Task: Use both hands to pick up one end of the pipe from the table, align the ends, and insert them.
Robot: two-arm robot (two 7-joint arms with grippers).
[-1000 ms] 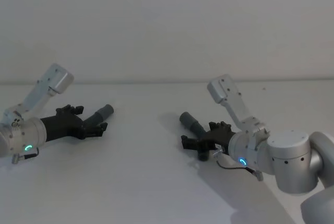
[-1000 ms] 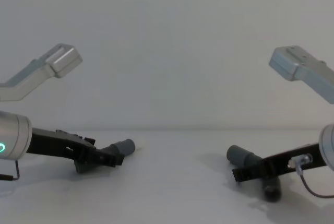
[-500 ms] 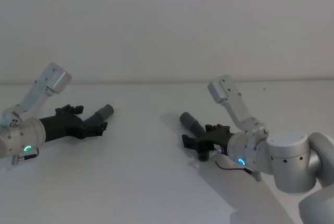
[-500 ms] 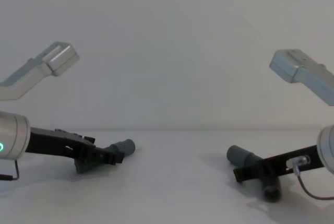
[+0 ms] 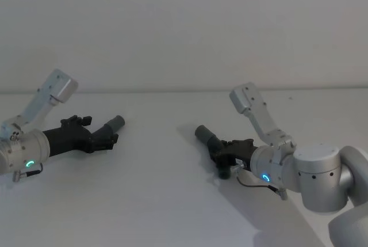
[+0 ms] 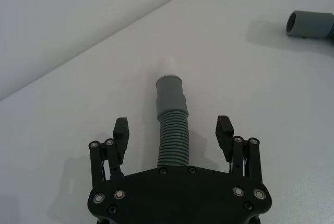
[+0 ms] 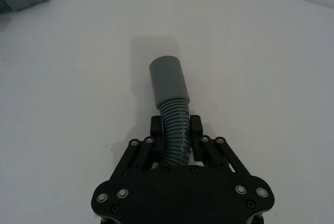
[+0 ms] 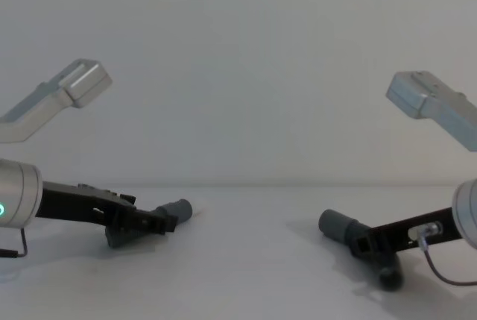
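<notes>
A matte white surface (image 5: 155, 201) meets a pale grey wall (image 5: 184, 28). On the left lies the straight hose piece (image 6: 169, 91), ribbed dark grey with a smooth cuff and white tip. The left hand (image 6: 173, 127) straddles it, fingers wide and clear of it. On the right, the right hand (image 7: 176, 126) pinches the ribs of the elbow hose piece (image 7: 168, 80). The chest view shows its bend below the fingers.

No readable text, label, brand, number or sign anywhere in view
</notes>
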